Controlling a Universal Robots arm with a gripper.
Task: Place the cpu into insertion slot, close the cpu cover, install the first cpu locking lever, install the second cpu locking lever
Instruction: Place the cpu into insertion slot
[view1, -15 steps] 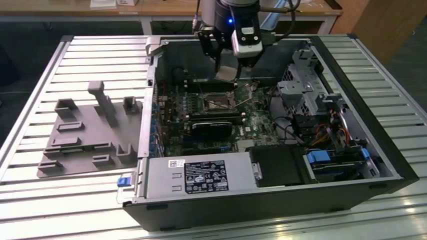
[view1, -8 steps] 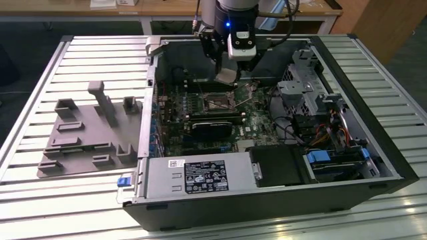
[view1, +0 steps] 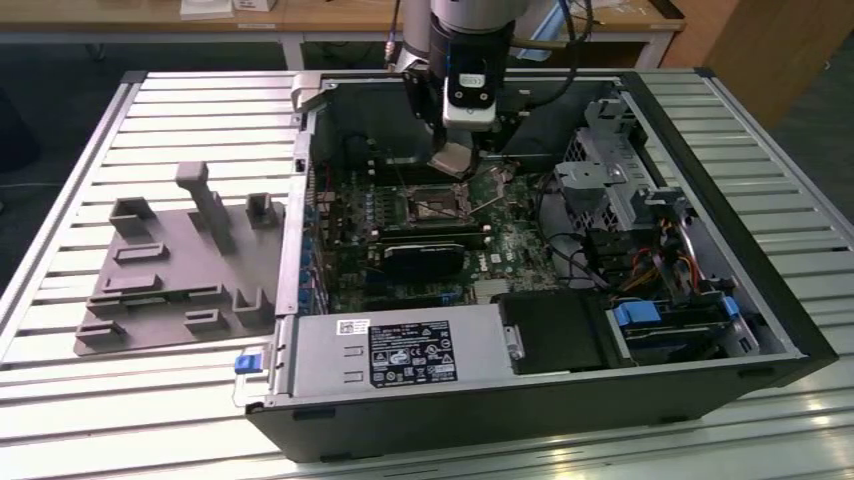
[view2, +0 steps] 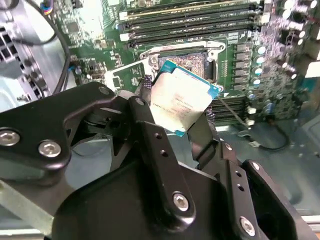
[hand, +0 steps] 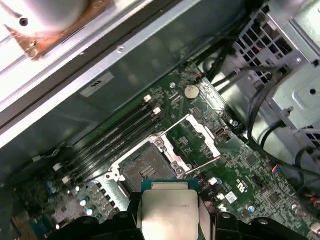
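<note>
— Pincer (hand: 170, 218)?
— Clamped on the cpu (hand: 169, 209), holding it in the air close to the slot (hand: 145, 169).
— Cover (hand: 206, 136)?
— Swung open, beside the bare slot.

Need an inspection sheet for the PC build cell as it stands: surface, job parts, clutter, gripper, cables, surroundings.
Surface: slatted metal table carrying an open computer case.
Job's things: cpu held tilted above the insertion slot, not seated; the slot is empty; cpu cover flipped open; a thin locking lever beside the slot appears unlatched.
Clutter: grey fixture tray on the table, on the exterior view's left of the case.
Gripper: gripper shut on the cpu.
Cables: cable bundle inside the case by the drive bays, apart from the slot.
Surroundings: wooden desk behind the table.
</note>
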